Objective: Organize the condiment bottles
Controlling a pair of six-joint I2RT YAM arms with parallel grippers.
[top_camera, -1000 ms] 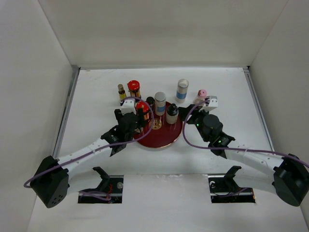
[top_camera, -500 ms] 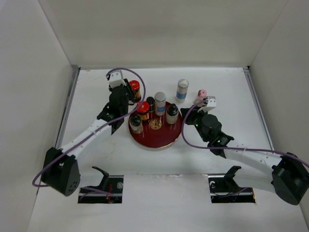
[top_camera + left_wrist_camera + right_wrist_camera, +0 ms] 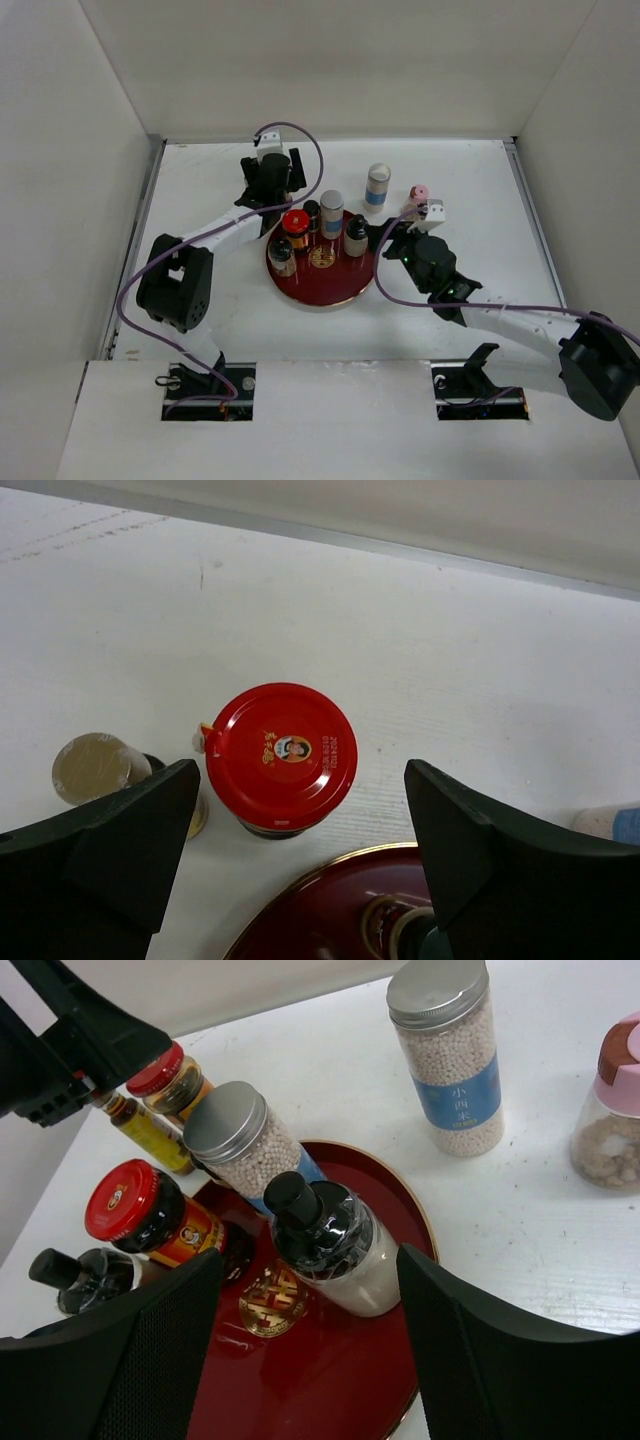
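Five bottles are already standing on the plate (image 3: 330, 288): a red-lidded jar (image 3: 295, 228), a small dark bottle (image 3: 283, 258), a thin black-capped bottle (image 3: 312, 212), a silver-lidded cylinder (image 3: 332, 212) and a white-bodied bottle (image 3: 356, 236). Four more are waiting on the table (image 3: 480, 180). A blue-label cylinder (image 3: 377, 185) is sitting at 1 o'clock from the plate and a pink-capped jar (image 3: 419, 193) at 2 o'clock. A second red jar (image 3: 281, 757) and a yellowish bottle (image 3: 92, 768) are standing side by side at 11 o'clock.

The left gripper (image 3: 300, 775) is hovering straight over that second red jar. Its fingers are spreading wide on either side of the lid, touching nothing and holding nothing. This is looking like the line-up for a pick. The next move is likely calling for a descent past the lid, a squeeze on the body, then a short carry toward 5 o'clock onto the plate.

The jar is showing a glossy round red lid with a small portrait label at its centre and a little tab at its 9 o'clock edge. The glass below is looking dark.

The right gripper (image 3: 310, 1260) is hanging wide open at the plate's 3 o'clock side, framing the white-bodied bottle and gripping nothing.
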